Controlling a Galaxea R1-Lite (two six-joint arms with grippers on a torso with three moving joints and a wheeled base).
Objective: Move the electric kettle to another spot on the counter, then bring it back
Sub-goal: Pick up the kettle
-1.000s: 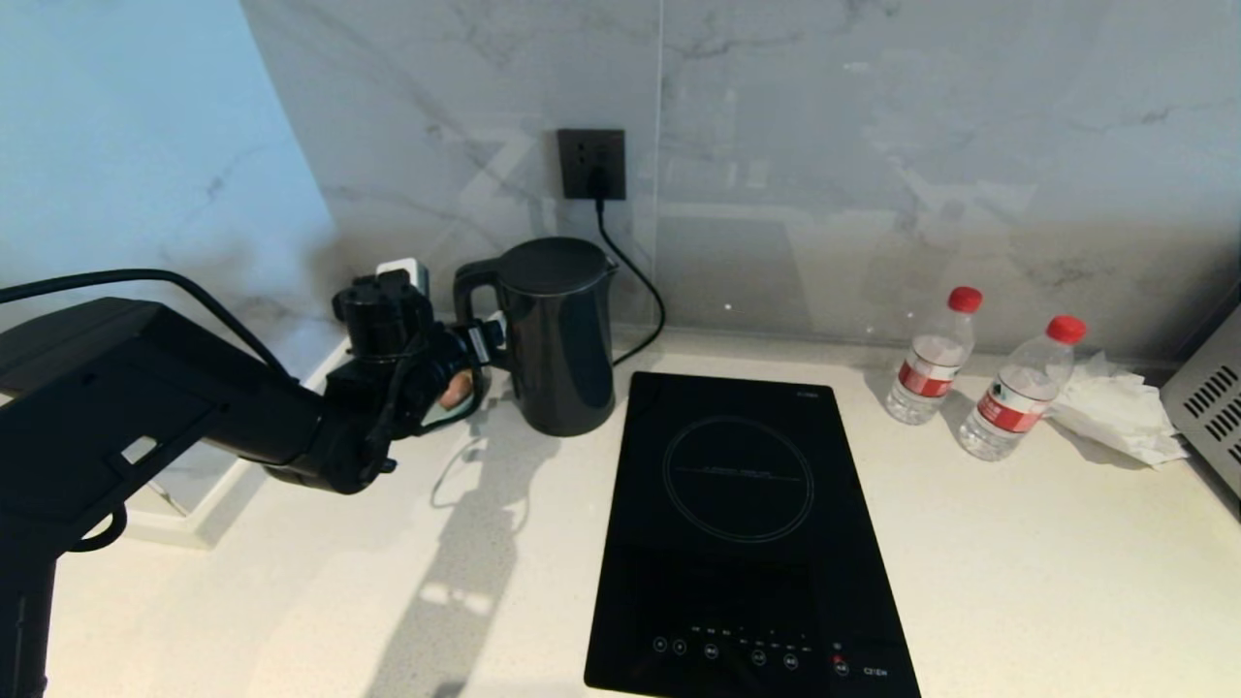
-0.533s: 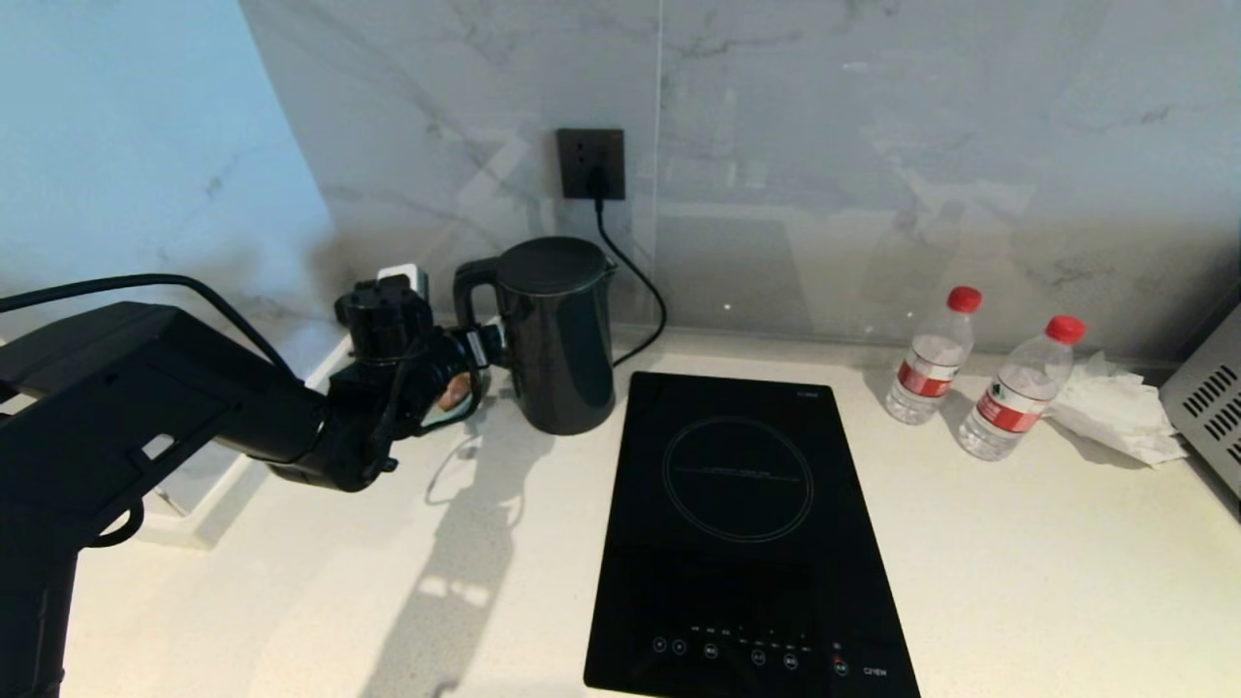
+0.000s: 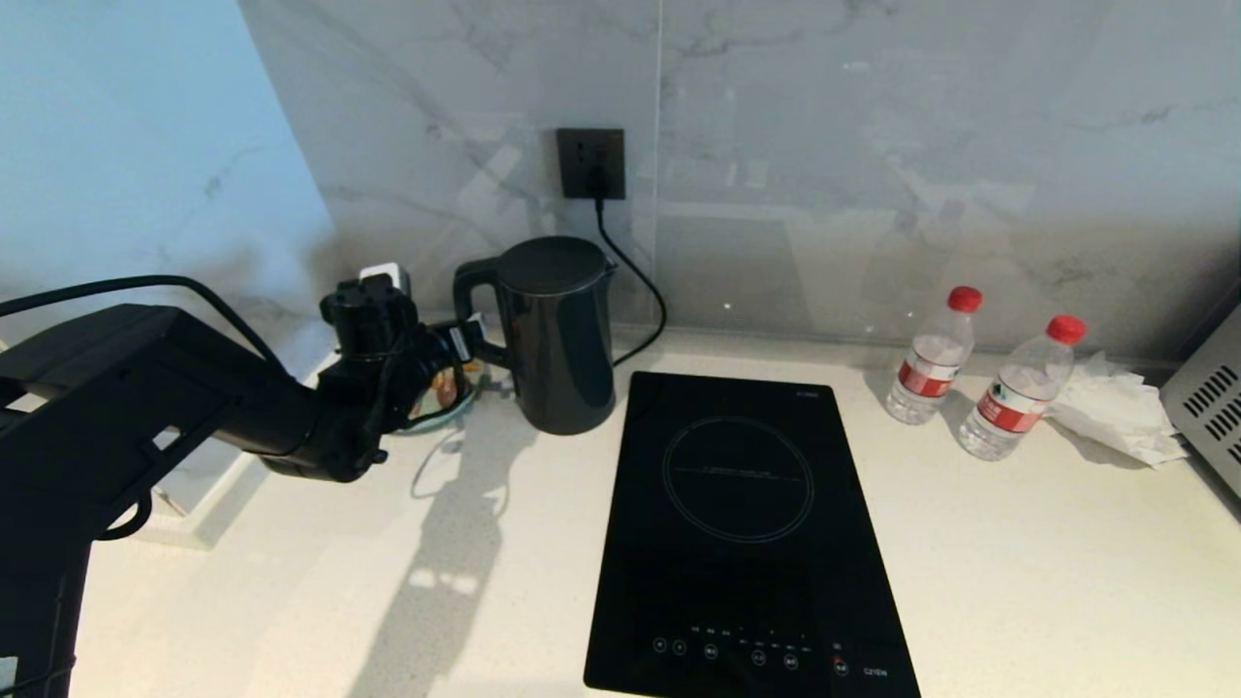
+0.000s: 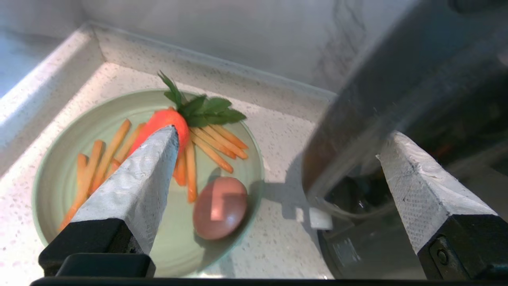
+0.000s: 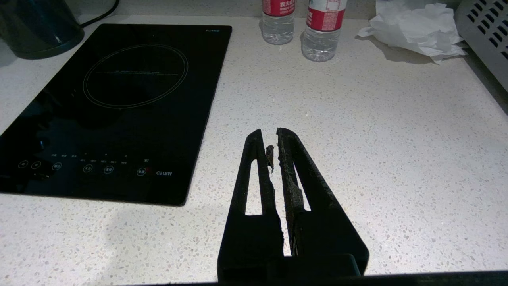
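Note:
The glossy black electric kettle (image 3: 562,339) stands on the off-white speckled counter (image 3: 1018,562) near the marble wall, its loop handle facing my left arm. My left gripper (image 3: 460,343) hovers by that handle, fingers spread wide. In the left wrist view the left gripper (image 4: 280,133) is open and grips nothing; the kettle (image 4: 416,79) and its blurred handle sit close to one finger (image 4: 420,186). My right gripper (image 5: 270,133) is shut and empty, parked low over bare counter (image 5: 357,119), out of the head view.
A green plate (image 4: 178,230) with carrot sticks and an egg lies under the left gripper. A black hob (image 3: 742,523) is right of the kettle. Two water bottles (image 3: 936,359), crumpled tissue (image 3: 1115,407) and a grey appliance (image 3: 1207,397) stand far right. A cord (image 3: 635,281) runs to the wall socket (image 3: 591,163).
My left gripper has drifted slightly left and back along the kettle's handle, staying open. The kettle has not moved.

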